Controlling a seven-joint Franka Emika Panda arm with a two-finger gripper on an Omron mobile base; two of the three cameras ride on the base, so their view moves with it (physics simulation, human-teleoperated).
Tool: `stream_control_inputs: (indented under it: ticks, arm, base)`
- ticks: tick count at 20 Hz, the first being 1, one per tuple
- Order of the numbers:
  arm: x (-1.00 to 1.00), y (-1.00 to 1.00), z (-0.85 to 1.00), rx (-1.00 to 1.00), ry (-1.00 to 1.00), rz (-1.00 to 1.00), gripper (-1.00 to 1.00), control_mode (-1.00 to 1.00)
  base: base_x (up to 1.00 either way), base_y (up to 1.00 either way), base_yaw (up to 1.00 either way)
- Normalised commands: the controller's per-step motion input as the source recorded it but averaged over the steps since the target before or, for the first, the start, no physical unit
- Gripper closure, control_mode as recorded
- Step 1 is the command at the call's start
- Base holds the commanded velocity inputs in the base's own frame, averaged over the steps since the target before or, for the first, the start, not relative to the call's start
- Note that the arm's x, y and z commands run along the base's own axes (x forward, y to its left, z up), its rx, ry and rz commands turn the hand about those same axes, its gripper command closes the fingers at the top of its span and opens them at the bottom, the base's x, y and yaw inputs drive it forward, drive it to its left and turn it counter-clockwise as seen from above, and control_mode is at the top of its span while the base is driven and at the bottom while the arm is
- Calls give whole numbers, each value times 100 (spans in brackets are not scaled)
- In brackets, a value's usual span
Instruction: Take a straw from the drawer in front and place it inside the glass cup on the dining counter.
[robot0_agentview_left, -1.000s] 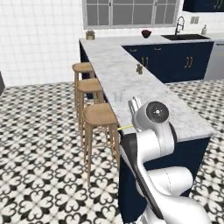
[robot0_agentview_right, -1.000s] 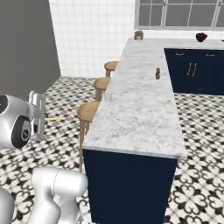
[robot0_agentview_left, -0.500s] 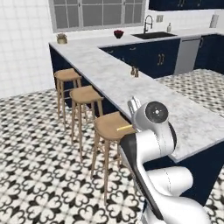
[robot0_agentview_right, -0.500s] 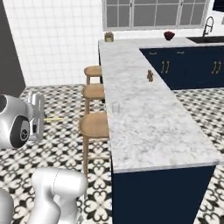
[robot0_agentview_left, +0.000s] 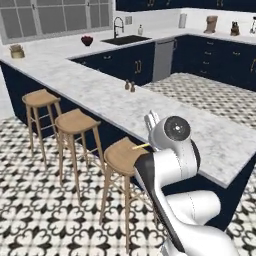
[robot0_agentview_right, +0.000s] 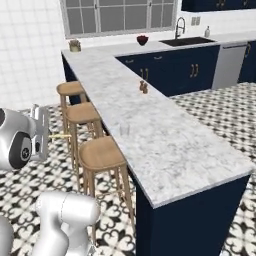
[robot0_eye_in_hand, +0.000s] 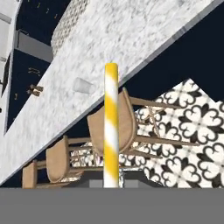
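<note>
Fingertips grip the yellow-and-white straw (robot0_eye_in_hand: 111, 127) at its base, so it juts straight out from the gripper (robot0_agentview_right: 44, 135), ready to be lowered into a cup. The hand hangs short of the stools (robot0_agentview_right: 100, 153), beside the dining counter (robot0_agentview_right: 165, 150). From the right base view, the glass cup (robot0_agentview_right: 124, 129) stands near the counter's stool-side edge; the hand view confirms it (robot0_eye_in_hand: 83, 85) beyond the straw's tip.

desk (robot0_agentview_right: 165, 150): long white-grey marble, ahead of the jaws | glass cup (robot0_agentview_right: 124, 129): upright near its stool-side edge | two brown shakers (robot0_agentview_right: 143, 88): farther along
</note>
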Motion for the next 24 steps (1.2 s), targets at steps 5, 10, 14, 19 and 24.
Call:
stream_control_inputs:
  ticks: [5, 10, 14, 19, 24]
  arm:
    - [0, 0, 0, 0, 0, 0, 100, 100]
    - [0, 0, 0, 0, 0, 0, 100, 100]
    - [0, 0, 0, 0, 0, 0, 100, 100]
    - [0, 0, 0, 0, 0, 0, 100, 100]
    - [0, 0, 0, 0, 0, 0, 100, 100]
  base:
    - [29, 33, -54]
    - [33, 28, -40]
    - [35, 46, -27]
    - [39, 46, -25]
    - [30, 34, -25]
